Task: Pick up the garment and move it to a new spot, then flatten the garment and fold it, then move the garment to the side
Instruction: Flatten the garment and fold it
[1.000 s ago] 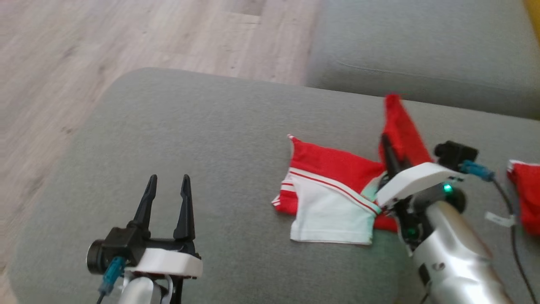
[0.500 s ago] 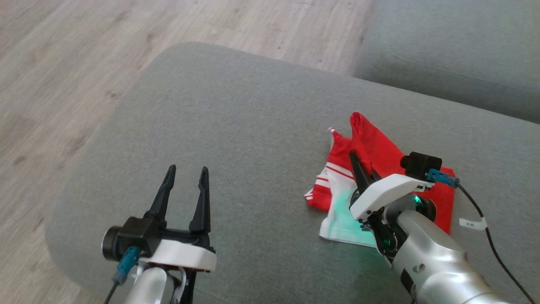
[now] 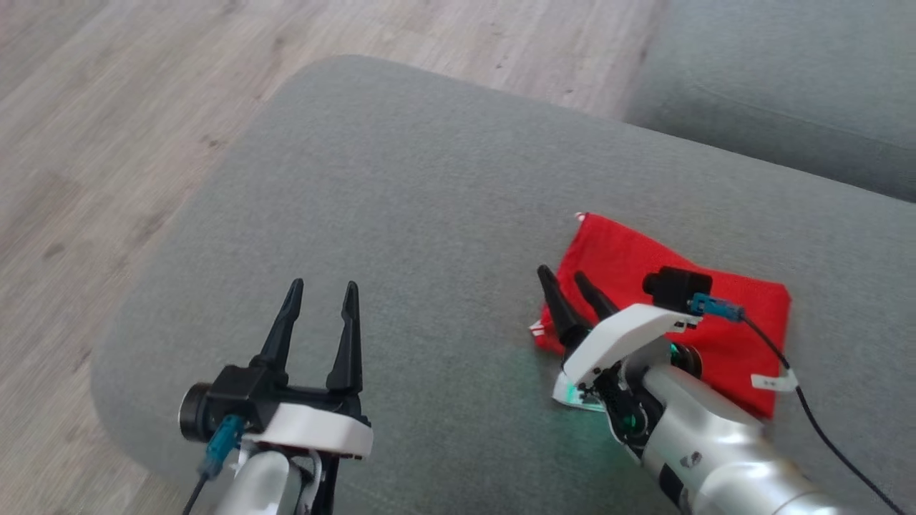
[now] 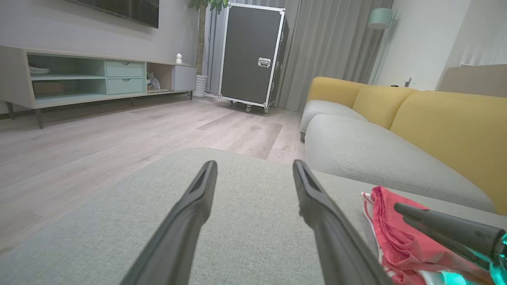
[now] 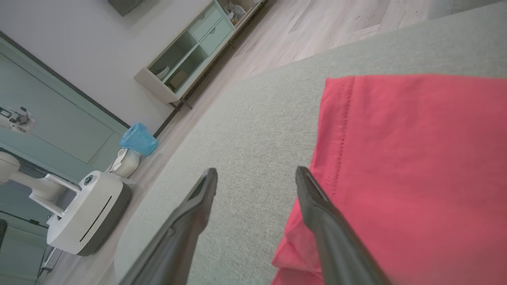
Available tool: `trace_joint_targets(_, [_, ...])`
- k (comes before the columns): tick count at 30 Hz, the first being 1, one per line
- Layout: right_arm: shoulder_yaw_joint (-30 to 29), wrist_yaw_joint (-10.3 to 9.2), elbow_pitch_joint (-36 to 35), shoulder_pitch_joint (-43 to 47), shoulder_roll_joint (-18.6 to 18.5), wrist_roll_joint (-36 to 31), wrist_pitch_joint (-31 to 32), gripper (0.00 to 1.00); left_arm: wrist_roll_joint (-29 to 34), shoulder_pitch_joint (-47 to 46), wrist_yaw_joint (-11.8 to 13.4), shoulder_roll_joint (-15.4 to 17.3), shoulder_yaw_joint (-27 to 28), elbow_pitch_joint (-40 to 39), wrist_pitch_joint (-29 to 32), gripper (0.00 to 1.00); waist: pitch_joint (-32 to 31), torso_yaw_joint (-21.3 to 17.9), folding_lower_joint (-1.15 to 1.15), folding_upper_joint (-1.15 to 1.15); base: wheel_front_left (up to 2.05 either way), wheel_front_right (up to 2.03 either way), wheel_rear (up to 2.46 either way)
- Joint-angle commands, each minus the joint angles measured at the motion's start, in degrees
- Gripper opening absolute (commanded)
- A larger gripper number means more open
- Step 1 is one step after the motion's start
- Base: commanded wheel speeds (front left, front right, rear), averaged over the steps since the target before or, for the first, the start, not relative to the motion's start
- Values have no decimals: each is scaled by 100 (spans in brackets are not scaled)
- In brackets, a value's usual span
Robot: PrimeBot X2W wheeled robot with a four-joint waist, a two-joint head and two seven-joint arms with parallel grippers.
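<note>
Red garment looks folded on sofa | right end effector open at its 8 o'clock edge | left end effector open, empty | remaining: move aside

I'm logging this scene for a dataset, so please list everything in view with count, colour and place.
garment: one, red, folded on the right part of the near seat cushion
near seat cushion: one, grey, under both grippers
far seat cushion: one, grey, beyond the near seat cushion
sofa back: one, yellow, behind the far seat cushion
floor: one, pale wood, left of the near seat cushion
flight case: one, black with metal edges, beside the curtain
curtain: one, grey, right of the flight case
cabinet: one, pale with mint drawers, across the floor
left gripper: one, dark fingers, open, empty
right gripper: one, dark fingers, open, at the garment's left edge
</note>
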Motion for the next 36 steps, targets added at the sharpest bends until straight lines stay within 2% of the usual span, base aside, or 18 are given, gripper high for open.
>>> trace_joint_targets(1, [87,-4,-139,-259,45,89,-85,100,-7,-251,23,6,180,-167,-55,100,-81,-155,0,0,0,0,0])
trace_joint_targets(5, [-268,-4,-19,-524,45,-431,-88,100,22,-193,23,6,259,-184,-55,100,-228,-466,0,0,0,0,0])
trace_joint_targets(9, [-1200,-4,-112,-566,12,-1770,-89,100,17,-75,44,7,439,-255,-55,100,-369,-886,0,0,0,0,0])
trace_joint_targets(15, [-3003,-4,-1270,437,-256,-3935,-90,100,60,137,101,7,754,-386,-55,100,-476,-1440,0,0,0,0,0])
trace_joint_targets(16, [-3258,-4,-1526,656,-244,-4243,-90,100,65,165,88,7,791,-409,-55,100,-485,-1517,0,0,0,0,0])
trace_joint_targets(17, [-3258,-4,-1526,656,-244,-4243,-90,100,65,165,88,7,791,-409,-55,100,-485,-1517,0,0,0,0,0])
trace_joint_targets(18, [-3670,-4,-2084,1087,-189,-4835,-90,100,70,244,79,7,875,-474,-55,100,-499,-1675,0,0,0,0,0])
trace_joint_targets(21, [-4158,-4,-2817,1683,-80,-5567,-90,100,78,377,53,7,991,-543,-55,100,-495,-1899,0,0,0,0,0])
trace_joint_targets(25, [-4689,-4,-3600,2399,29,-6022,-90,100,103,559,3,6,1111,-626,-55,100,-502,-2132,0,0,0,0,0])
trace_joint_targets(28, [-4688,-4,-4018,2833,41,-5854,-90,100,121,689,-38,6,1198,-644,-55,100,-488,-2279,0,0,0,0,0])
trace_joint_targets(36, [-4629,-4,-4274,3189,44,-5635,-91,100,106,852,-48,6,1323,-681,-55,100,-489,-2469,0,0,0,0,0])
